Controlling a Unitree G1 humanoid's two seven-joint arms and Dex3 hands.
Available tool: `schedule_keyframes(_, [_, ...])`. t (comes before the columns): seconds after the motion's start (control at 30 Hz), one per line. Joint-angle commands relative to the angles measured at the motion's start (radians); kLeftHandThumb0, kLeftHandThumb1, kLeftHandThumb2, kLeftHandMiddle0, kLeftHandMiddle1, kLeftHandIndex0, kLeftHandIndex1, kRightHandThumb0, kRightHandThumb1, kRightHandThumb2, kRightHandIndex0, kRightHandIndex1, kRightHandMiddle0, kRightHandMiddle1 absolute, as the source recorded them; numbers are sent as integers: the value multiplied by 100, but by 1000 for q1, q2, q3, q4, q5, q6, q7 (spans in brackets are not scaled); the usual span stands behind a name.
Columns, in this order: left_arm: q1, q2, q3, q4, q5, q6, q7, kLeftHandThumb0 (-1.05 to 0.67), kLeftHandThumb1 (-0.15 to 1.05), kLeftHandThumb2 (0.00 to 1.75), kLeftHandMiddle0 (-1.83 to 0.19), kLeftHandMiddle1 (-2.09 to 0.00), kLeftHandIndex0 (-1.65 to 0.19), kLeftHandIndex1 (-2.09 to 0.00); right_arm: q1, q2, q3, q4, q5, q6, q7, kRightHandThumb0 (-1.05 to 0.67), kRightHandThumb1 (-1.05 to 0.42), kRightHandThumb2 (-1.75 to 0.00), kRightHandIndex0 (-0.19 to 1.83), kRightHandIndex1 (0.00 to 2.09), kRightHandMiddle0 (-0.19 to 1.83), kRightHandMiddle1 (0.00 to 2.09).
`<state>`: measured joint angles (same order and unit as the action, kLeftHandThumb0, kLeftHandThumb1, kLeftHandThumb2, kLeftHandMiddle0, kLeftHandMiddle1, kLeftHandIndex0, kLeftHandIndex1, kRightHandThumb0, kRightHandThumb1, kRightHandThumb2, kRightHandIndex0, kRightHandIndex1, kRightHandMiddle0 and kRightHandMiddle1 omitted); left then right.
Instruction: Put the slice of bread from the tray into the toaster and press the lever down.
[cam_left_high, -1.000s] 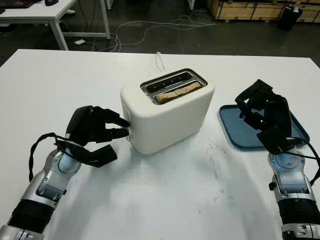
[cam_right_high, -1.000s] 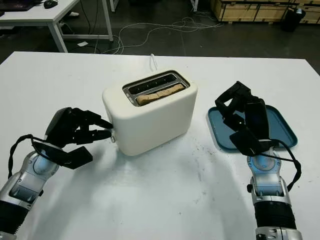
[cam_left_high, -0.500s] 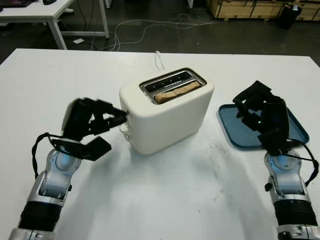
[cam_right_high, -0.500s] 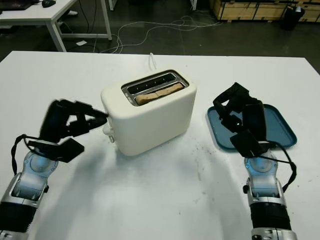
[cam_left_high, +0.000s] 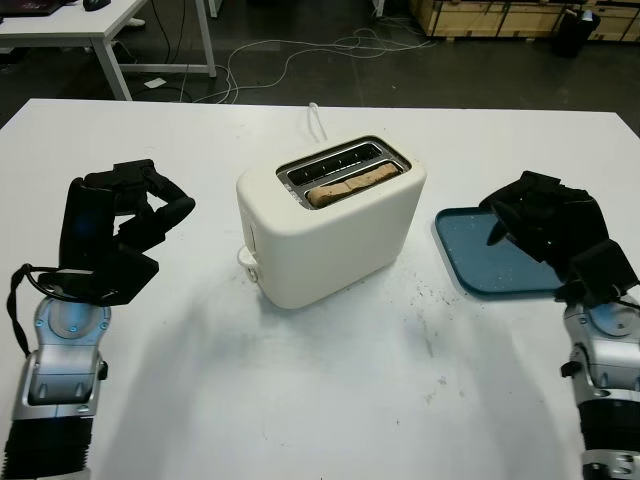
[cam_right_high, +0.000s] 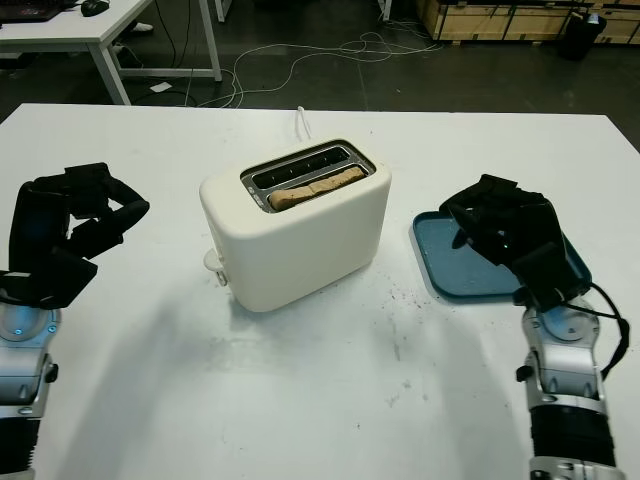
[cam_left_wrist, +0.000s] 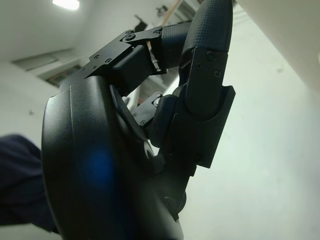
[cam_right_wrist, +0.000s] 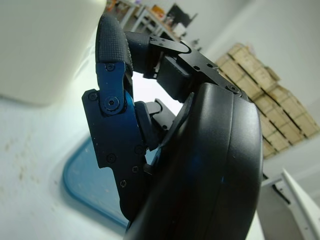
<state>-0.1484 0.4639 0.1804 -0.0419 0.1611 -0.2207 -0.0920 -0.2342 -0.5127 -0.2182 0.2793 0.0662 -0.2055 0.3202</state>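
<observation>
Bread already sits in the toaster slot, so from my left robot hand, curled and empty, the lever lies rightward, nearer than my clenched, empty right robot hand over the tray.

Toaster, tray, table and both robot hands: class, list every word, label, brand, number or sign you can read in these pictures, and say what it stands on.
None can be read.
Toaster: plain white sides, no brand or marking visible.
Tray: plain blue, no text.
Table: no writing.
Left hand and right hand: black shells, no lettering.
</observation>
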Motion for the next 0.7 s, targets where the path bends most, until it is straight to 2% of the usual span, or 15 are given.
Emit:
schedule_keyframes(0.0, [6, 39, 6, 16, -16, 17, -47, -80, 92, 21, -122, -154, -107, -138, -25, -45, 7, 7, -17, 25, 25, -69, -92, -34, 84, 174, 68, 172])
schedule_keyframes(0.2, [-14, 78, -15, 17, 1, 58, -116, -79, 92, 15, -124, -154, -111, -133, -49, -63, 18, 9, -36, 45, 30, -68, -92, -32, 83, 175, 68, 175])
schedule_keyframes(0.37, [-38, 81, -49, 9, 16, 109, -147, -79, 91, 12, -123, -155, -112, -133, -69, -65, 44, 32, -62, 28, 42, -77, -92, -34, 82, 175, 65, 175])
schedule_keyframes(0.67, [-58, 67, -68, 33, 31, 97, -134, -80, 92, 11, -125, -155, -113, -133, -73, -49, 61, 22, -74, 37, 23, -74, -92, -37, 81, 175, 65, 175])
